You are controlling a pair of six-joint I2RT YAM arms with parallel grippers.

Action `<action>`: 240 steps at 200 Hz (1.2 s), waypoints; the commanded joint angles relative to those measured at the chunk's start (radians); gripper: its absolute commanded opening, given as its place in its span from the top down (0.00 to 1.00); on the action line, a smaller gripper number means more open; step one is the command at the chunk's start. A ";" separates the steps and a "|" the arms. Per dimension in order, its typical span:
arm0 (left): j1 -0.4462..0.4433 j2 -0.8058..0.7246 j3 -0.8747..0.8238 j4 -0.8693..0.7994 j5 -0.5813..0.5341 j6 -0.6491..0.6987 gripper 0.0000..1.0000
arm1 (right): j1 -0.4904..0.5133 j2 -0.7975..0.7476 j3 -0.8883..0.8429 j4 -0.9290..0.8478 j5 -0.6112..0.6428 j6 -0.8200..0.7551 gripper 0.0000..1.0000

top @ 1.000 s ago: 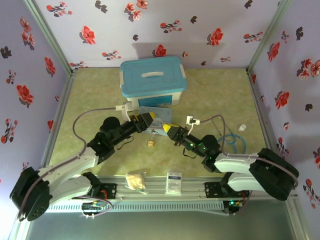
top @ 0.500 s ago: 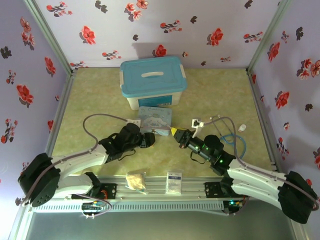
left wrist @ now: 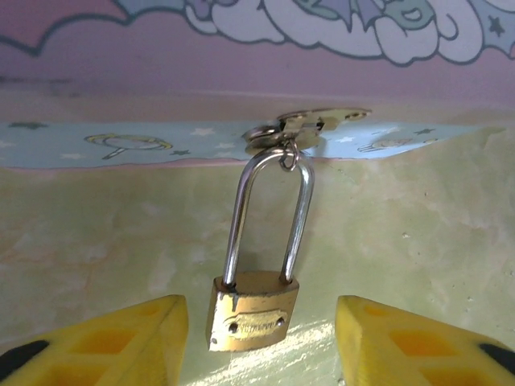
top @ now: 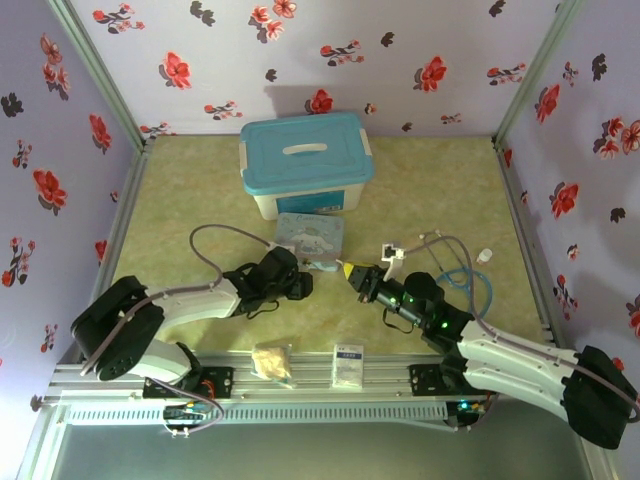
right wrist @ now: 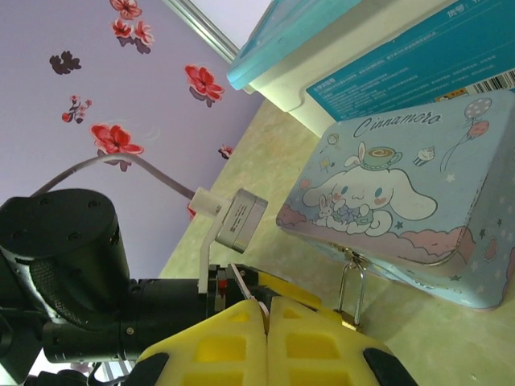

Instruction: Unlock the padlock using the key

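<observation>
- your left gripper [left wrist: 261,355]: fingers spread wide, holding nothing, one on each side of the padlock [left wrist: 253,320], not touching it.
- padlock lies on the table [left wrist: 418,241], shackle hooked through the clasp of the cartoon tin [left wrist: 241,56].
- your right gripper [right wrist: 263,305]: fingers pressed together, the key [right wrist: 241,283] pinched between them, held well above the table, to the right of the padlock.

On the left wrist camera I see the padlock [left wrist: 252,320]. It is small and brass-gold, lying on the table [left wrist: 418,241] just near of the tin [left wrist: 121,72]. Both legs of its thin silver shackle sit in the body, and its loop is hooked through the tin's latch [left wrist: 318,121]. The key [right wrist: 240,280] is, I think, the thin dark sliver poking out between the pressed-together tips of the right gripper [right wrist: 266,310]; that view is poor.
</observation>
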 commanded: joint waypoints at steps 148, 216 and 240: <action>0.017 0.140 0.055 0.059 0.074 0.013 0.62 | 0.034 0.107 -0.014 0.080 0.047 -0.007 1.00; 0.004 0.133 0.075 0.032 0.058 0.016 0.68 | 0.044 0.109 -0.022 0.086 0.064 0.002 1.00; 0.002 0.084 0.033 0.093 0.058 -0.021 0.76 | 0.044 0.113 -0.022 0.079 0.067 0.006 1.00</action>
